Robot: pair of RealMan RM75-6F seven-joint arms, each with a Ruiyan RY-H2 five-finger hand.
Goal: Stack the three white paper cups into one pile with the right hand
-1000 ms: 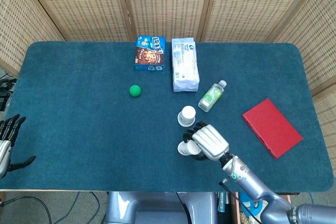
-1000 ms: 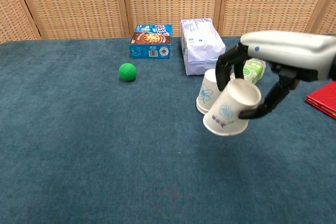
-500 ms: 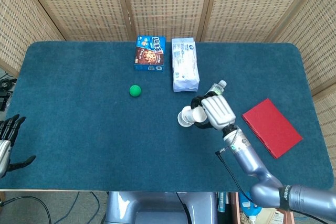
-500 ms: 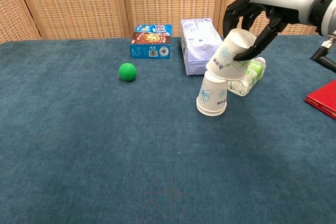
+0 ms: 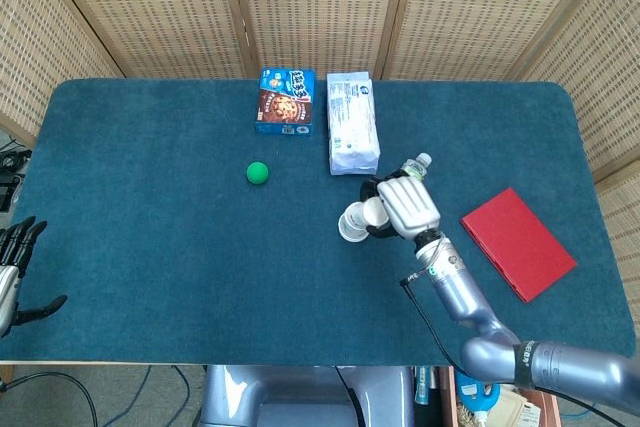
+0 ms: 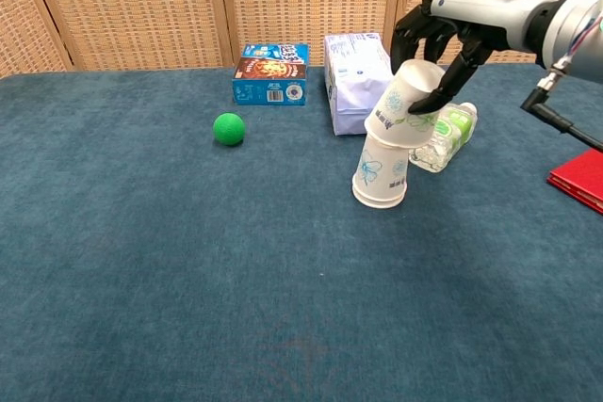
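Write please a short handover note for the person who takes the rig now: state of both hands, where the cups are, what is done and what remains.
Right hand: grips an upside-down paper cup, tilted, its rim just over the top of the standing cup, not seated.
Left hand: idle at the near left table edge, fingers apart, holding nothing.
Only two cup bodies are clearly visible; whether the held one is already a nested pair cannot be told.
Beside the cups: water bottle lying down, white packet.
Left: straighten the held cup, push it down over the standing one, release.
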